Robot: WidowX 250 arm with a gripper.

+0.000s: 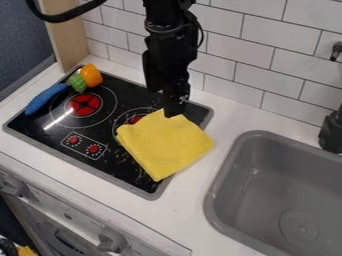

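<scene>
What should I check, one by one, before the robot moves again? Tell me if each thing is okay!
1. Tool is at the yellow cloth: ok, it is above the cloth's back edge.
2. Tool has a good grip on the cloth: cannot tell.
3. Cloth is all on the stovetop: not ok, part of it lies over the counter.
4. Cloth is out of the sink: ok.
5. Blue thing and green-and-orange thing are away from the cloth: ok.
</scene>
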